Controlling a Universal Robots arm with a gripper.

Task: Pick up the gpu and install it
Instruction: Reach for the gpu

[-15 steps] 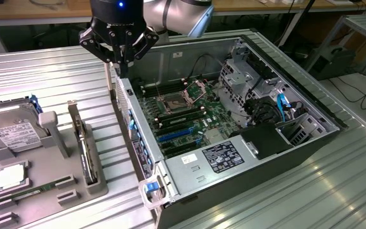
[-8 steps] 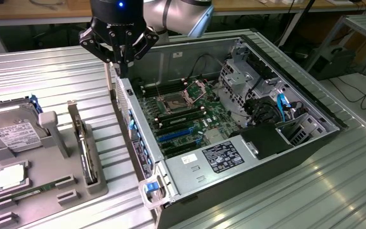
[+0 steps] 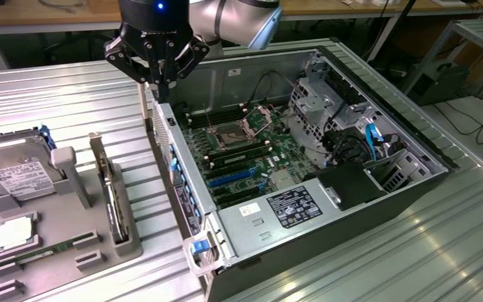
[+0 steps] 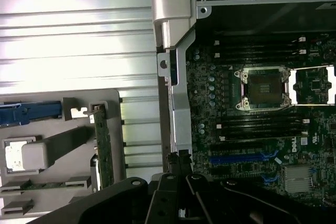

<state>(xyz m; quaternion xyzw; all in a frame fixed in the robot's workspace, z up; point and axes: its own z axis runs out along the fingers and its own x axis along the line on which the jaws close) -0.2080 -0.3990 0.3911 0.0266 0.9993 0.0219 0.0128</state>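
Observation:
The gpu [image 3: 108,186] stands on edge in a slot of the grey holder [image 3: 65,207] on the exterior view's left, a thin card with its green board [image 4: 103,142] facing sideways. My gripper [image 3: 163,87] hangs shut above the rear wall of the open computer case [image 3: 170,145], well apart from the gpu, with nothing between its fingers. In the wrist view the closed fingertips [image 4: 177,162] sit over that metal wall, beside the motherboard [image 4: 252,129].
The holder also carries a hard drive [image 3: 19,176], a processor [image 3: 13,234] and a RAM stick [image 3: 48,251]. Inside the case lie the CPU socket [image 3: 229,133], blue expansion slots [image 3: 229,179] and drive cages [image 3: 326,107]. Ribbed metal table [image 3: 73,100] surrounds everything.

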